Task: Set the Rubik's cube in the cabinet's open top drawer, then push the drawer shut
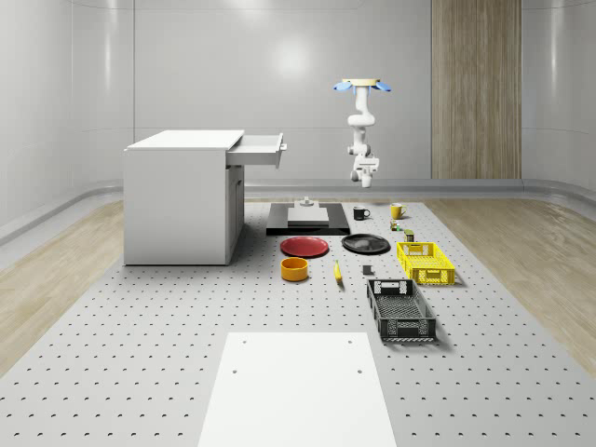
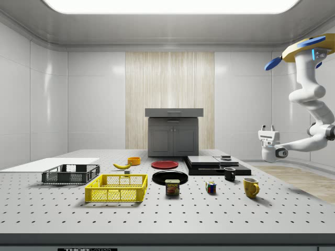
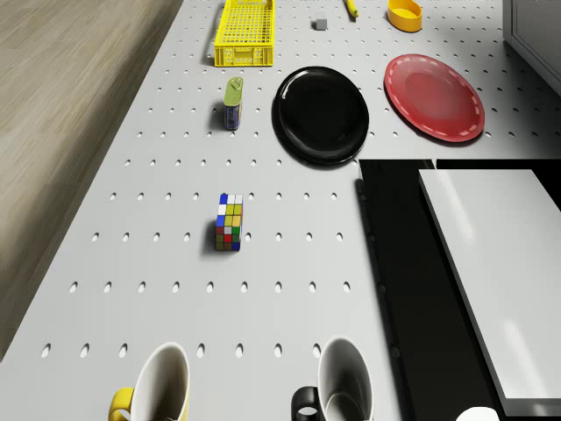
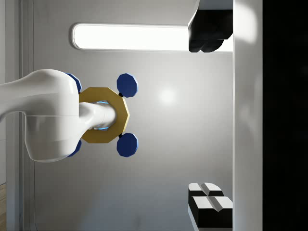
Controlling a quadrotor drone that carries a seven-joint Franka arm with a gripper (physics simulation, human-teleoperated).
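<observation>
Nothing is done yet: the Rubik's cube (image 3: 230, 223) sits on the worktop (image 3: 175, 254) at centre-left of the drone view; the drone (image 1: 362, 86) hovers upper right, end effector (image 4: 210, 120) spread, empty; top drawer (image 1: 259, 149) open.

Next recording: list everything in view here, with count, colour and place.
Cabinet: 1, white, whole-scene view's left; top drawer open.
Cube: 1, multicoloured, on table.
Yellow mug: 1, yellow, by cube.
Black mug: 1, black, beside yellow mug.
Red plate: 1, red, near cabinet.
Black plate: 1, black, beside red plate.
Can: 1, blue-yellow, beside black plate.
Bowl: 1, orange, near red plate.
Banana: 1, yellow, beside bowl.
Yellow basket: 1, yellow, whole-scene view's right.
Black basket: 1, black, beside yellow basket.
Slab: 1, black, beside cabinet.
Drone: 1, yellow, blue rotors, hovering at table's far end.
Claw: 1, white, open, empty, in air.
</observation>
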